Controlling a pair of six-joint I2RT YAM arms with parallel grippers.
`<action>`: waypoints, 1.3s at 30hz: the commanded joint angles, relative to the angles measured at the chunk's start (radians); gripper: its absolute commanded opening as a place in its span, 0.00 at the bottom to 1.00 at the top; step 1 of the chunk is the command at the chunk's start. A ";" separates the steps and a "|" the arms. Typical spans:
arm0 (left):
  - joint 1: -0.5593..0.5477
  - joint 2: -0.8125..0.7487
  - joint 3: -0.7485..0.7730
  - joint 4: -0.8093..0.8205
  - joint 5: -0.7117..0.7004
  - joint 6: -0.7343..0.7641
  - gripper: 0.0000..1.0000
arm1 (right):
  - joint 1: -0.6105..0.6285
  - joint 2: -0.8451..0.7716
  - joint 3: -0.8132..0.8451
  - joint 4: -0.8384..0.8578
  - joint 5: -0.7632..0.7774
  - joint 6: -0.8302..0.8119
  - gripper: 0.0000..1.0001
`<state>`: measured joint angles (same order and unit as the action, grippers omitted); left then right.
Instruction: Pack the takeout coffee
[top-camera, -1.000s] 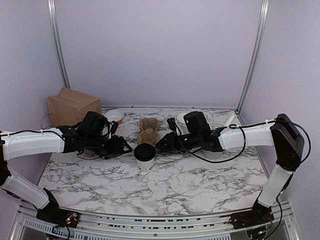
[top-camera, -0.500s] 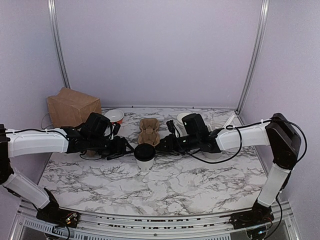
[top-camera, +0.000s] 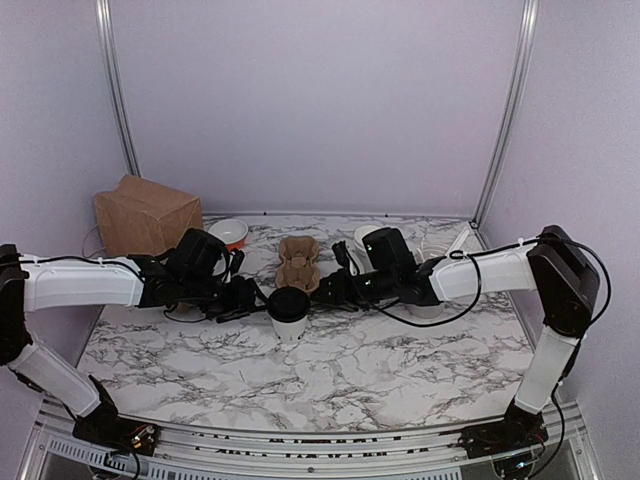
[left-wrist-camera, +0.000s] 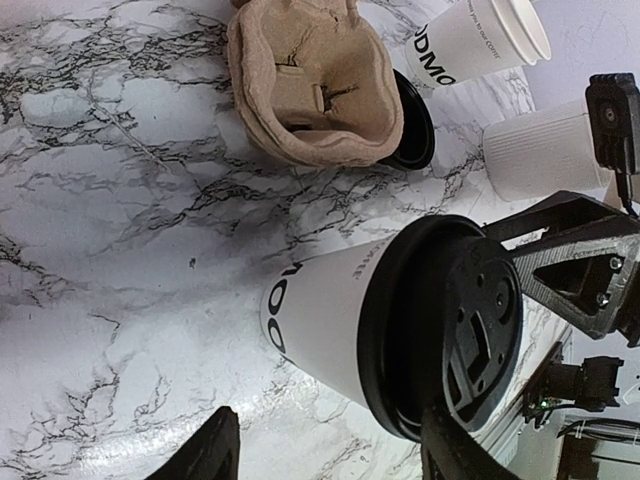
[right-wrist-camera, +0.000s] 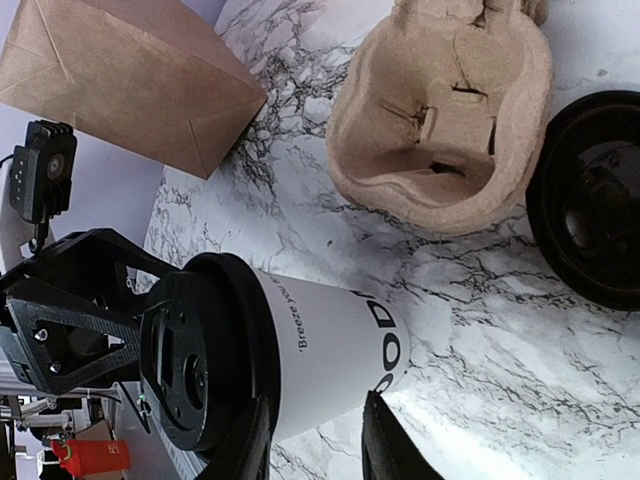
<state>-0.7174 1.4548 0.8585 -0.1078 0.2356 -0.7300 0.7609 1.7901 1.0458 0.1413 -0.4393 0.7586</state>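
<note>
The takeout coffee (top-camera: 289, 314) is a white cup with dark lettering and a black lid, standing mid-table between my two grippers. My left gripper (top-camera: 257, 298) is just left of it and open. In the left wrist view one finger (left-wrist-camera: 455, 450) crosses in front of the lid (left-wrist-camera: 450, 330), while the other finger (left-wrist-camera: 212, 450) stays off the cup wall (left-wrist-camera: 330, 320). My right gripper (top-camera: 318, 291) sits at the cup's right side. Its jaws (right-wrist-camera: 317, 410) stand narrowly open against the cup wall (right-wrist-camera: 330, 340).
A brown pulp cup carrier (top-camera: 297, 262) lies just behind the cup, with a loose black lid (right-wrist-camera: 590, 215) beside it. A brown paper bag (top-camera: 145, 213) stands at back left, next to a small bowl (top-camera: 229, 232). White lidless cups (left-wrist-camera: 480, 40) stand at back right.
Both grippers have closed in on the cup from either side. The right jaws have narrowed a little. The cup has not moved.
</note>
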 joint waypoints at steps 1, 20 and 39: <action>-0.007 0.016 -0.005 0.022 0.003 0.003 0.62 | -0.008 0.009 0.041 0.007 0.011 -0.005 0.31; -0.014 0.040 0.001 0.020 0.004 0.000 0.62 | -0.002 -0.024 0.032 -0.006 0.042 -0.012 0.31; -0.028 0.030 0.052 -0.011 0.000 0.013 0.61 | 0.008 -0.071 0.012 -0.043 0.091 -0.015 0.31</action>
<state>-0.7361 1.4937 0.8684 -0.0971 0.2352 -0.7296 0.7654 1.7798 1.0489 0.1181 -0.3840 0.7551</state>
